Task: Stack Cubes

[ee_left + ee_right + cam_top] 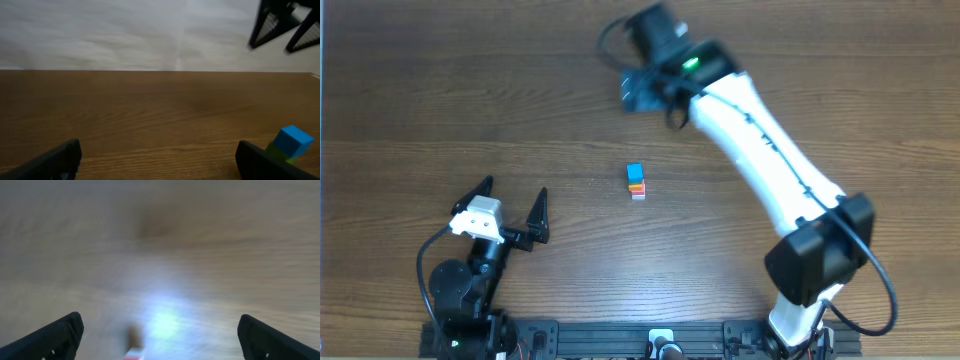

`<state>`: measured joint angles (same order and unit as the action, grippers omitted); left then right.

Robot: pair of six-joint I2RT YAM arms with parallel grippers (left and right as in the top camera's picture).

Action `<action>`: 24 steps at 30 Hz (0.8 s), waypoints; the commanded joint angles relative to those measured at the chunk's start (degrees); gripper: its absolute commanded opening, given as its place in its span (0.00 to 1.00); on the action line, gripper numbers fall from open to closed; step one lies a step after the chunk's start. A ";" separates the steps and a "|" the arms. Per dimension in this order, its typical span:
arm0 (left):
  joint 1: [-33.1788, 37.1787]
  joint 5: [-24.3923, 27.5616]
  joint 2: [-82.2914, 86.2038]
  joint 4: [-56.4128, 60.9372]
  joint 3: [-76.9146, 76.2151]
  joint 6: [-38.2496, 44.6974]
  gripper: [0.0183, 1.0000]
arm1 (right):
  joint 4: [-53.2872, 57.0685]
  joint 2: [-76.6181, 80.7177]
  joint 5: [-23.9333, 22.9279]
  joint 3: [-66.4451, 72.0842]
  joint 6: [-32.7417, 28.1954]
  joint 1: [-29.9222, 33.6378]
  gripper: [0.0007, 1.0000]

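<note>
**Item 1. Left gripper**: lies at about 8 o'clock from the stack in the top view, well apart from it. Its two dark fingers are spread wide with only table between them. In its own wrist view the fingers sit well above the wood and hold nothing.

**Item 2. Table**: brown wood-grain surface that carries the stack.

**Item 3. Stack of cubes**: stands upright near the middle of the table and neither gripper touches it.
- The blue cube is on top.
- An orange cube and a pale reddish one at the base show below it from above.
- In the left wrist view the blue cube sits on a green cube, just beyond the left gripper's right-hand finger.

**Item 4. Right gripper**: shows toward 12 o'clock from the stack in the top view, on the white arm. The left wrist view shows it raised well above the table with its fingers parted. In its own wrist view the fingers are spread wide over bare wood and grip nothing. A small blurred reddish shape lies at that view's edge, and what it is cannot be told.
</note>
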<state>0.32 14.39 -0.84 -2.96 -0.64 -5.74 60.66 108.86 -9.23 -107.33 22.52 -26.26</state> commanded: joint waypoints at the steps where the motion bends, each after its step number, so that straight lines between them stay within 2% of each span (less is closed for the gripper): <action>1: -0.26 0.37 0.31 -0.02 0.33 0.83 1.00 | 1.86 -5.57 -8.63 0.83 -6.32 6.32 0.99; 3: -0.26 0.37 0.31 -0.02 0.33 0.83 1.00 | 1.70 -8.55 -9.99 2.82 -8.33 8.94 0.99; 6: -0.26 0.37 0.31 -0.02 0.33 0.83 1.00 | 0.50 -14.21 -9.40 7.58 -9.38 14.03 0.99; 8: -0.26 0.37 0.31 -0.04 0.33 0.83 1.00 | -1.42 -18.18 -7.37 11.96 -10.62 16.85 0.99; 11: -0.26 0.37 0.31 -0.02 0.33 0.83 1.00 | -6.29 -25.44 -1.75 21.09 -13.75 20.02 0.99; 14: -0.26 0.37 0.31 -0.02 0.33 0.83 1.00 | -13.07 -33.35 1.33 31.61 -14.03 20.81 0.99; 24: -0.26 0.37 0.31 -0.04 0.33 0.83 1.00 | -37.92 -61.22 2.56 65.20 -14.03 21.86 0.99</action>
<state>0.32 14.39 -0.84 -2.94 -0.64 -5.56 25.89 53.67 -7.73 -48.21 8.95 -5.30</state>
